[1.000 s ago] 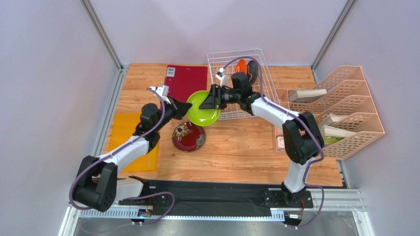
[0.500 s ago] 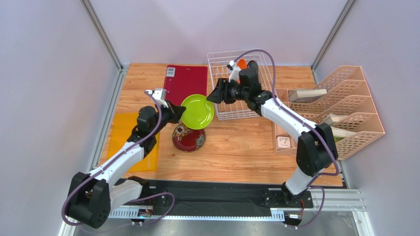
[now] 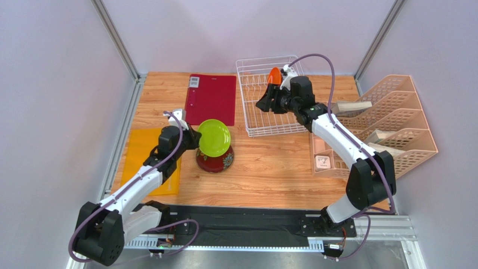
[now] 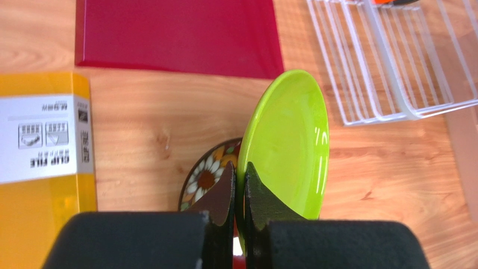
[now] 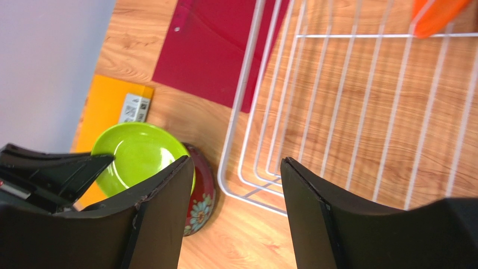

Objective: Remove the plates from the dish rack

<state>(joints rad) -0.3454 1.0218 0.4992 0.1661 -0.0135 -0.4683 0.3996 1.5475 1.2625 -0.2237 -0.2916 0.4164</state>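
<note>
Lower and leftward now, your lime green plate [image 3: 213,138] sits clenched in the left gripper [image 4: 240,185] over the dark red plate [image 3: 216,161], centre-left — right gripper [image 5: 237,162] released above the upper-centre dish rack [image 3: 268,124], orange plate [image 3: 274,76] remaining.

I have the right end effector [image 5: 237,162] over the corner of the white dish rack [image 5: 364,35], jaws spread with nothing between them. An orange plate [image 5: 437,14] shows at my top right. Left of the rack, a lime green plate [image 5: 137,154] overlaps the flowered dark red plate [image 5: 201,196] on the bench [image 5: 247,241].
</note>
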